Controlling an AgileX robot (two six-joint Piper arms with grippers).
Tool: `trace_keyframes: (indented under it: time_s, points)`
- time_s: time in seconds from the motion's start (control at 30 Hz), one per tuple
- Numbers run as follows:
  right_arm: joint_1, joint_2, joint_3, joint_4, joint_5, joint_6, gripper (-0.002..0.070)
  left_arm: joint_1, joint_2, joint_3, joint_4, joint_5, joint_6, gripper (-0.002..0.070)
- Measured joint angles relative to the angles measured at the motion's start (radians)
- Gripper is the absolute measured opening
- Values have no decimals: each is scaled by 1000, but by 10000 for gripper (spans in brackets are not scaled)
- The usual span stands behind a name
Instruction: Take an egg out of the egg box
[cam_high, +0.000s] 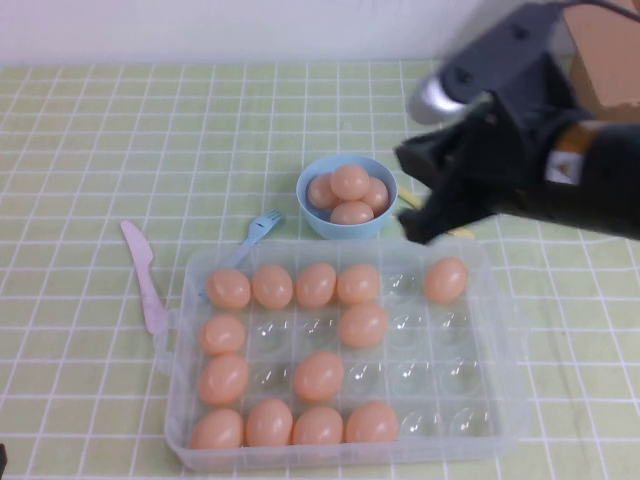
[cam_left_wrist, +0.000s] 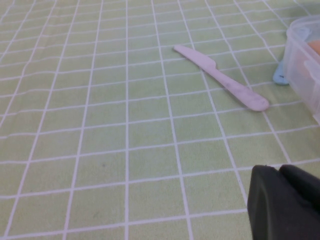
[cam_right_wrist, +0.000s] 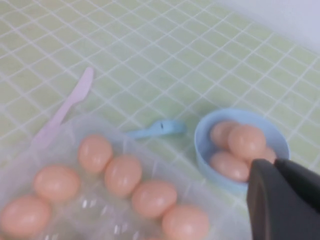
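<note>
The clear plastic egg box lies at the front middle of the table and holds several peach-orange eggs. One egg sits alone at the right end of the far row. My right gripper hovers over the box's far edge, just right of the blue bowl, shut and empty. The right wrist view shows it beside the bowl, with eggs in the box below. My left gripper is shut and empty, low over bare cloth left of the box.
A light-blue bowl with several eggs stands just behind the box. A pink plastic knife and a blue fork lie to the box's left. A brown cardboard box stands at the back right. Green checked cloth covers the table.
</note>
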Motion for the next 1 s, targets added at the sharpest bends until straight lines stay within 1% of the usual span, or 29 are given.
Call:
trace_keyframes:
  time_s: [0.13, 0.23, 0.53, 0.73, 0.8, 0.97, 1.0]
  points:
    - [0, -134, 82, -4, 110, 0, -16, 0, 0, 0, 0, 0, 0, -5]
    - [0, -221, 164, -4, 136, 0, -16, 0, 0, 0, 0, 0, 0, -5]
    - [-9, -552, 476, -6, 36, 0, -17, 0, 0, 0, 0, 0, 0, -5]
    - [-29, -809, 678, -6, 3, 59, -17, 0, 0, 0, 0, 0, 0, -5]
    - [-81, -909, 740, -6, -2, 65, -17, 0, 0, 0, 0, 0, 0, -4]
    - [-290, -1053, 860, -6, -49, 71, -17, 0, 0, 0, 0, 0, 0, -5]
    - [-352, -1085, 887, -6, -65, 71, -17, 0, 0, 0, 0, 0, 0, -5]
